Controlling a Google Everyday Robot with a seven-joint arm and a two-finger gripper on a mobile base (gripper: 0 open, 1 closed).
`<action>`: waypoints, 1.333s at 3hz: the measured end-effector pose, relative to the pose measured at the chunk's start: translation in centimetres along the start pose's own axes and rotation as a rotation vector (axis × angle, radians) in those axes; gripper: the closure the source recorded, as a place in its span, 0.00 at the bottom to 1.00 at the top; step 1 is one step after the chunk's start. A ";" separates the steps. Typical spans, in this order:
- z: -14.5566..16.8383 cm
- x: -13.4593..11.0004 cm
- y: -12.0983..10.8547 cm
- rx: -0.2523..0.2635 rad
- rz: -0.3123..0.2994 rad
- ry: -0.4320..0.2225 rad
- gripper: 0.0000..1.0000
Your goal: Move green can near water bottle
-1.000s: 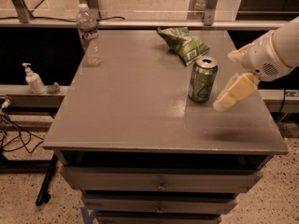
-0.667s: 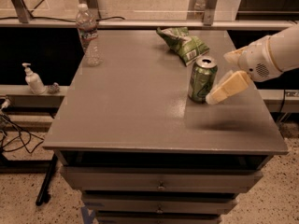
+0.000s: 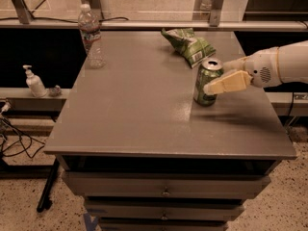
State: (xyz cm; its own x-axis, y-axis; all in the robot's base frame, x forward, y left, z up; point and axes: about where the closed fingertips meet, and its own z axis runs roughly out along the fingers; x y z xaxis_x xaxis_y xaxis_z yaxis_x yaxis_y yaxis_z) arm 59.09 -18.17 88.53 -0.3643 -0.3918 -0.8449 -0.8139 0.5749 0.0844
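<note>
The green can (image 3: 206, 72) stands upright on the right half of the grey table (image 3: 134, 114). My gripper (image 3: 215, 77) reaches in from the right at can height. Its pale fingers (image 3: 230, 82) are open, one in front of the can and one behind it, so the can sits between them. I cannot tell whether either finger touches it. The water bottle (image 3: 91, 35), clear with a white cap and label band, stands upright at the table's far left corner, far from the can.
A green-and-white chip bag (image 3: 190, 44) lies at the back of the table, just behind the can. A white pump dispenser (image 3: 34, 82) stands on a low shelf left of the table. Drawers run below the front edge.
My gripper has moved left and slightly down, from beside the can's right side to straddling it. The can and bottle have not moved.
</note>
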 end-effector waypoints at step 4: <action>0.8 -5.7 -2.5 0.020 0.026 -0.209 1.00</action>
State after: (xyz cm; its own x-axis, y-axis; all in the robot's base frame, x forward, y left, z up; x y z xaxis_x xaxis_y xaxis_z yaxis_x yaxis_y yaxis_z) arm 63.53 -16.83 92.73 -0.2814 -0.2198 -0.9341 -0.7955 0.5978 0.0990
